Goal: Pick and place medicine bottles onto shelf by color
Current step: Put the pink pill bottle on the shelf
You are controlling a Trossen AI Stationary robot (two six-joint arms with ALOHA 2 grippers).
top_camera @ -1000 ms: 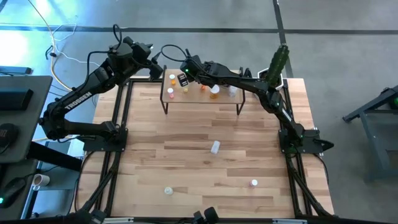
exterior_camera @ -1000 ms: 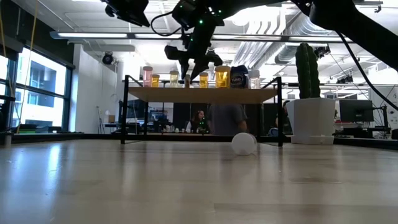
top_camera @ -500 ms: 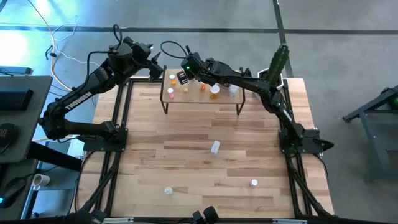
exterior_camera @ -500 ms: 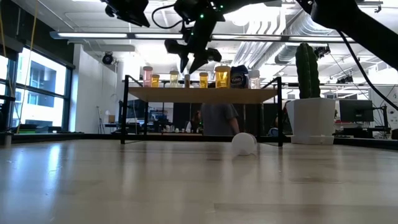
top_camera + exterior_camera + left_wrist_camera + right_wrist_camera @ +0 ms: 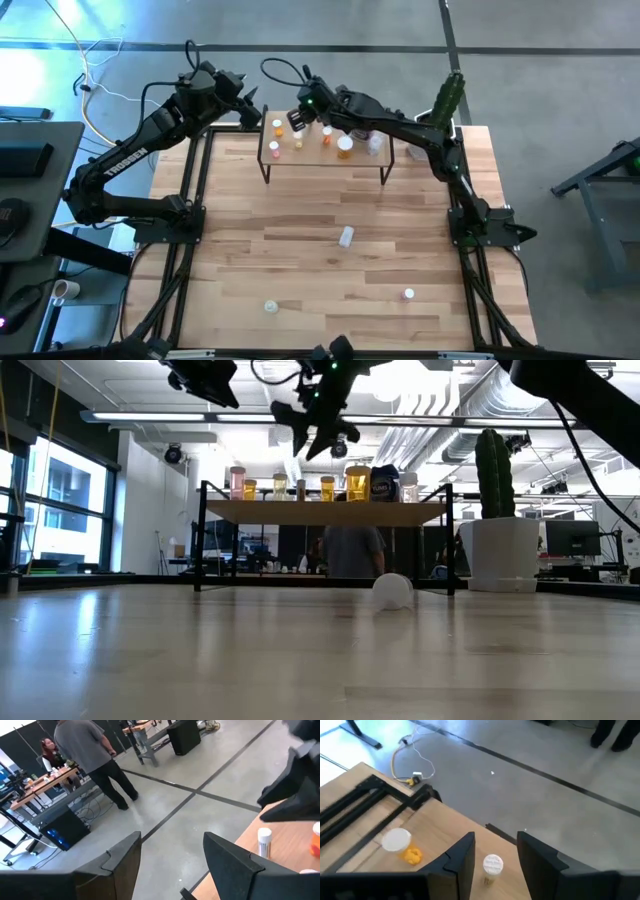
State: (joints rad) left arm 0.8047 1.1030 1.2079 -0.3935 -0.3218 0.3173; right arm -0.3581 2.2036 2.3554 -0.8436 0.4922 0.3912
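Most of the medicine bottles (image 5: 322, 141) stand in a row on the shelf (image 5: 325, 156), the small wooden riser on black legs at the far edge of the table (image 5: 320, 270). Seen level, a pink-topped one (image 5: 237, 482) stands at one end, then several amber ones (image 5: 357, 483), with a round blue one (image 5: 384, 483) and a white one (image 5: 408, 486) toward the cactus (image 5: 492, 472) in its white pot. Three more are off the shelf: a white bottle (image 5: 346, 236) lying on its side near the middle of the table, and two small ones (image 5: 270, 307) (image 5: 408, 294) near the front edge, well apart from each other.

The right gripper (image 5: 298, 118) hangs in the air above the shelf's far left part, over a white-capped vial (image 5: 492, 868), its fingers (image 5: 462, 857) spread apart with nothing between them. The vial stands upright on the shelf top, and an orange bottle with a white cap (image 5: 400, 843) stands nearby.

The left gripper (image 5: 252, 108) waits just beyond the shelf's left end, raised, with its fingers (image 5: 125, 862) apart and empty.

Beyond the table a person in a grey top (image 5: 92, 755) stands on the concrete floor.
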